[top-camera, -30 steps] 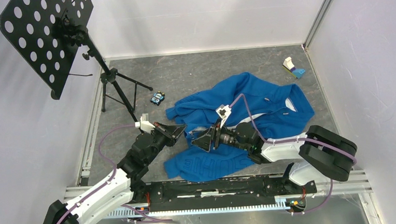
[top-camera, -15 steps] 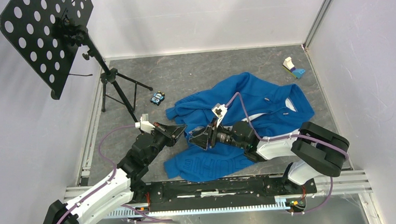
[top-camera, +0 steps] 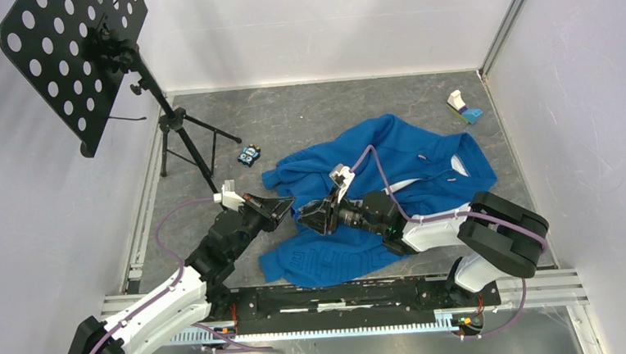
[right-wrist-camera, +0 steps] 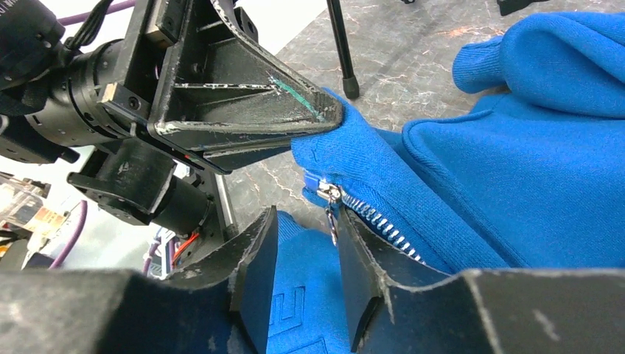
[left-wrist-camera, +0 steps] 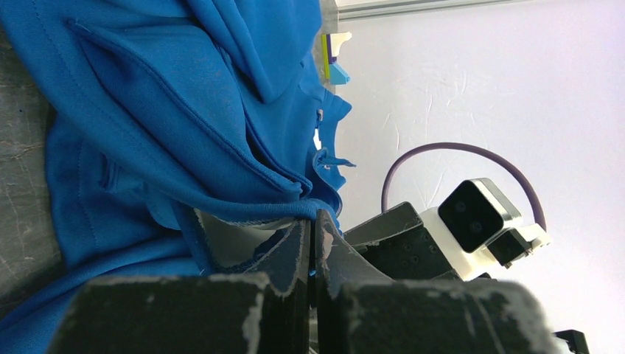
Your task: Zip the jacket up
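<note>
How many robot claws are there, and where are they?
2. The black left claw is shut on a corner of the large bright blue fabric jacket. The black right claw, facing it, is open, straddling the small silvery zipper pull.

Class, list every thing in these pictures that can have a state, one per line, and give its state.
jacket, lying crumpled, not spread flat.
zipper slider, at the hem end, with the pull tab dangling.
left gripper, shut on the jacket's hem corner.
right gripper, open, one finger on either side of the pull tab.
music stand, upright on its legs, desk tilted.
</note>
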Motion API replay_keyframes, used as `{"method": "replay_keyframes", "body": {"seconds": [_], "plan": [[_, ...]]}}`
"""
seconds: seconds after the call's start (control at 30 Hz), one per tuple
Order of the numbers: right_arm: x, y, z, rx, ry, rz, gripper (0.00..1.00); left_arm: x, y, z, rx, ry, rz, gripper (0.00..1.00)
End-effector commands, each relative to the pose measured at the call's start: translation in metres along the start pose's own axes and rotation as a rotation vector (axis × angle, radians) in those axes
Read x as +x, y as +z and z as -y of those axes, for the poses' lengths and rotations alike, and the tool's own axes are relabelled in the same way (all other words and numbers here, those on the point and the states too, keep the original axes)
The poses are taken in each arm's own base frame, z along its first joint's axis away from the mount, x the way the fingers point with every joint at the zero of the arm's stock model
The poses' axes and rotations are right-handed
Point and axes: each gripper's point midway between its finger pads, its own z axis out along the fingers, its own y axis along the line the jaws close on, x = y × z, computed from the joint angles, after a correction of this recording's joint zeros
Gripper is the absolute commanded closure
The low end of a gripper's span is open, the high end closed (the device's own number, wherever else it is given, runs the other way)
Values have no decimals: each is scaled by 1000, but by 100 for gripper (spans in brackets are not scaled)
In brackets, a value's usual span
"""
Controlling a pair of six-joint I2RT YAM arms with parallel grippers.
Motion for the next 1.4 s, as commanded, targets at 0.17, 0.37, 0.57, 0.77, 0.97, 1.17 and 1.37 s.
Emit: {"method": "replay_keyframes", "body": {"seconds": [0.17,0.37,0.57,0.77,0.97,1.17,1.37], "plan": [[-24,10,6,84,-103,94,65,-6,-2,25,66,-50,21,98],[-25,13,6,106,-110,111,73,-6,-3,21,60,-60,20,98],[-29,16,9,137,-95,136,92,-6,-3,19,60,-61,22,98],[-20,12,22,234,-42,79,100,-8,-4,13,41,-43,34,98],[17,-14,39,407,-91,-189,100,-18,-4,-10,-57,120,89,98],[24,-33,48,470,-106,-242,100,-16,-4,-24,-99,259,64,98],[18,-27,44,438,-152,-235,100,-3,-5,-32,-110,273,-6,98]]}}
